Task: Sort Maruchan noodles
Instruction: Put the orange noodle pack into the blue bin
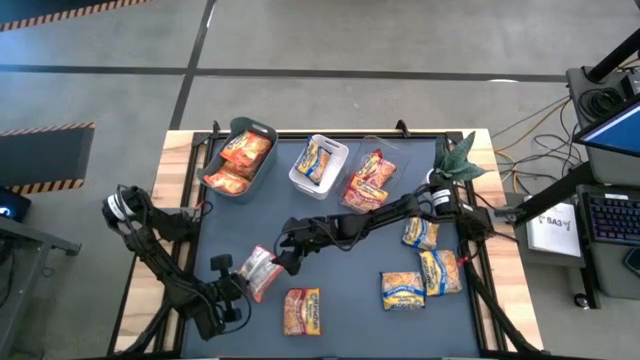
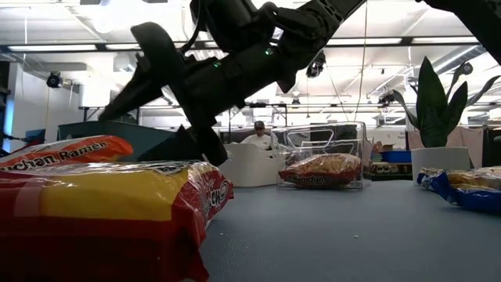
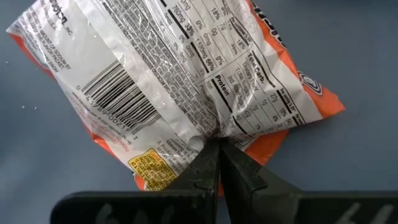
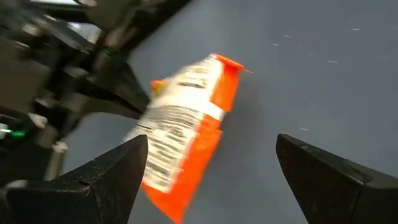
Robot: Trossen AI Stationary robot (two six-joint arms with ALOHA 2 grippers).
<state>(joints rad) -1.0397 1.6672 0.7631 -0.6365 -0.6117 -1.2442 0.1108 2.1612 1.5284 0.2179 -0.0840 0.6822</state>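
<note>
My left gripper (image 1: 243, 283) is near the table's near-left corner, shut on an orange-red Maruchan packet (image 1: 261, 271); its white back with barcode fills the left wrist view (image 3: 168, 87). My right gripper (image 1: 288, 252) reaches across from the right and hovers open just beside that packet (image 4: 186, 137), touching nothing. Loose on the mat lie one orange-red packet (image 1: 303, 311) and three blue-and-yellow ones (image 1: 403, 290), (image 1: 440, 271), (image 1: 421, 232). My left gripper pinches the packet between its two shut fingers (image 3: 208, 171) at the crinkled edge of one short end (image 3: 214, 134), beside the nutrition panel. The fingers lie across that edge. In the right wrist view the packet stands tilted on edge beyond the fingers.
Three bins stand along the far edge: a grey-green one (image 1: 262, 131) with orange packets, a white one (image 1: 338, 146) with a blue-yellow packet, a clear one (image 1: 388, 150) with reddish packets. A potted plant (image 1: 455, 160) is at the far right. A person shows far behind the table (image 2: 257, 135).
</note>
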